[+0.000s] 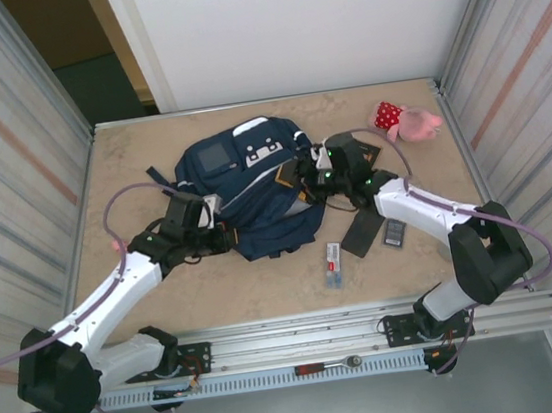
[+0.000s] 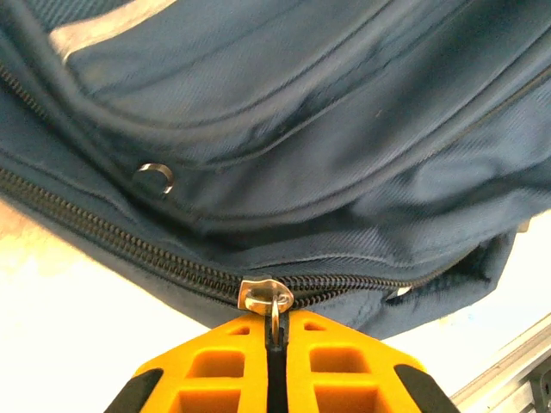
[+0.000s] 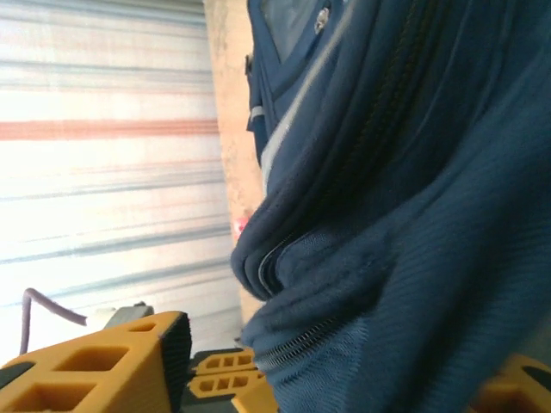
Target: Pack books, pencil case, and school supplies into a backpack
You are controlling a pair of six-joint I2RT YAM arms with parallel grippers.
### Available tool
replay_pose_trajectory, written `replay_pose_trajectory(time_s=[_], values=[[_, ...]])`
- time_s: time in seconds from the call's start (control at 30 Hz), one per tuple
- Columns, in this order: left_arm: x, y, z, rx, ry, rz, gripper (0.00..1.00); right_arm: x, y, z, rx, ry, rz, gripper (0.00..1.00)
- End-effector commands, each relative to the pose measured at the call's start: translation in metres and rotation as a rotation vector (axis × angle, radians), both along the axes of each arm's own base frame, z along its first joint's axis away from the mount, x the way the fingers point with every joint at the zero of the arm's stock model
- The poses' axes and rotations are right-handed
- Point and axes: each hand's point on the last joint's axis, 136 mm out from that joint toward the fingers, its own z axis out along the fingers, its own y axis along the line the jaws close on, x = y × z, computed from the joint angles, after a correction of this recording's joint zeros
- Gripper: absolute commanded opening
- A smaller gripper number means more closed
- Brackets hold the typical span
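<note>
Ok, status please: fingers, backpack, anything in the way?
Left fingers shut on zipper pull. Right fingers apart around backpack fabric. Pencil case outside, on table. Nothing blocking.

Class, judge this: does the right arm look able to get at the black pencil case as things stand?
Probably yes: the pencil case lies uncovered on the table close beside that arm, but the right hand must first leave the backpack.

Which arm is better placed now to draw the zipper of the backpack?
Left. The left gripper is shut on the metal zipper pull of the backpack. The right gripper stands open, with only blue fabric between its fingers.
</note>
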Motion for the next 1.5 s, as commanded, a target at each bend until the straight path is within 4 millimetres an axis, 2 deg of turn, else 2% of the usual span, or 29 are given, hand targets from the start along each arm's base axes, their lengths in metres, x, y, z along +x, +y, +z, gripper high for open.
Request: replay_pose_trajectory(time_s=[0.0, 0.17, 0.2, 0.23, 0.3, 0.33, 0.4, 0.47, 0.63, 0.73, 0.9, 1.03, 1.13, 1.17, 1.23, 1.27, 1.33, 1.47], values=[[0.010, -0.029, 0.031, -0.099, -0.101, -0.101, 0.00, -0.013, 0.005, -0.014, 0.060, 0.096, -0.120, 0.59], [0.011, -0.041, 0.032, -0.127, -0.102, -0.127, 0.00, -0.024, 0.022, -0.025, 0.040, 0.109, -0.128, 0.56], [0.011, -0.041, 0.031, -0.123, -0.097, -0.122, 0.00, -0.024, 0.022, -0.027, 0.034, 0.107, -0.126, 0.49], [0.011, -0.037, 0.028, -0.104, -0.090, -0.108, 0.00, -0.023, 0.022, -0.028, 0.028, 0.107, -0.125, 0.35], [0.012, -0.022, 0.021, -0.034, -0.079, -0.057, 0.00, -0.021, 0.019, -0.025, 0.025, 0.088, -0.105, 0.14], [0.014, -0.010, 0.015, 0.006, -0.061, -0.017, 0.00, -0.018, 0.017, -0.019, 0.032, 0.068, -0.084, 0.07], [0.015, 0.017, 0.001, 0.058, -0.008, 0.060, 0.00, -0.013, 0.010, -0.001, 0.045, 0.029, -0.030, 0.00], [0.020, 0.042, -0.006, 0.079, 0.007, 0.135, 0.00, -0.010, 0.003, 0.022, 0.049, -0.020, 0.049, 0.00], [0.044, 0.094, -0.006, 0.120, -0.050, 0.265, 0.00, -0.015, -0.005, 0.081, 0.086, -0.123, 0.249, 0.00], [0.065, 0.121, -0.008, 0.148, -0.068, 0.324, 0.00, -0.014, -0.006, 0.103, 0.131, -0.132, 0.290, 0.00], [0.100, 0.156, -0.012, 0.185, -0.098, 0.407, 0.04, -0.011, -0.006, 0.120, 0.158, -0.131, 0.261, 0.00], [0.119, 0.162, -0.015, 0.202, -0.094, 0.405, 0.15, -0.008, 0.005, 0.116, 0.157, -0.129, 0.199, 0.00], [0.125, 0.155, -0.006, 0.159, -0.097, 0.397, 0.27, 0.000, 0.016, 0.105, 0.163, -0.107, 0.101, 0.00], [0.124, 0.152, 0.000, 0.131, -0.099, 0.398, 0.35, 0.004, 0.017, 0.100, 0.157, -0.105, 0.054, 0.00], [0.118, 0.146, 0.012, 0.081, -0.098, 0.406, 0.56, 0.011, 0.018, 0.087, 0.128, -0.109, -0.040, 0.00], [0.112, 0.144, 0.018, 0.065, -0.098, 0.416, 0.62, 0.014, 0.017, 0.081, 0.110, -0.114, -0.084, 0.00], [0.101, 0.139, 0.028, 0.046, -0.103, 0.422, 0.64, 0.019, 0.016, 0.070, 0.082, -0.123, -0.163, 0.00], [0.079, 0.130, 0.041, 0.027, -0.105, 0.431, 0.65, 0.021, 0.028, 0.059, 0.081, -0.136, -0.211, 0.00]])
